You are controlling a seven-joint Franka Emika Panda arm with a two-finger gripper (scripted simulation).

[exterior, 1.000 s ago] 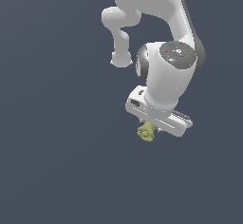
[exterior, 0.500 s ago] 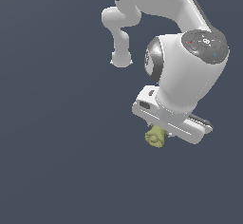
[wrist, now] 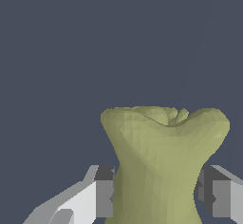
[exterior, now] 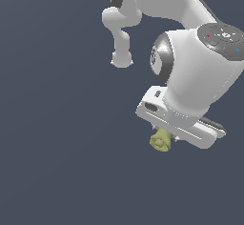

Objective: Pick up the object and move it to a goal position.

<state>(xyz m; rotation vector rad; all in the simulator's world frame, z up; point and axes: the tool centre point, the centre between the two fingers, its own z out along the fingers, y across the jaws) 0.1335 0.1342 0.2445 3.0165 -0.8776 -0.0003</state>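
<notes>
Exterior view: one white arm [exterior: 190, 71] bends down over the dark worktop [exterior: 57, 148], the gripper [exterior: 167, 136] low, with one yellow-olive object [exterior: 160, 140] poking out beneath it. Wrist view: two grey fingers [wrist: 104, 192] press the object's [wrist: 163, 161] narrow waist from both sides, closed on it, its flared end pointing away.

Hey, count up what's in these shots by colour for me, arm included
Yellow-olive: 1, the lumpy object
White: 1, the robot arm with its gripper
Total: 2
</notes>
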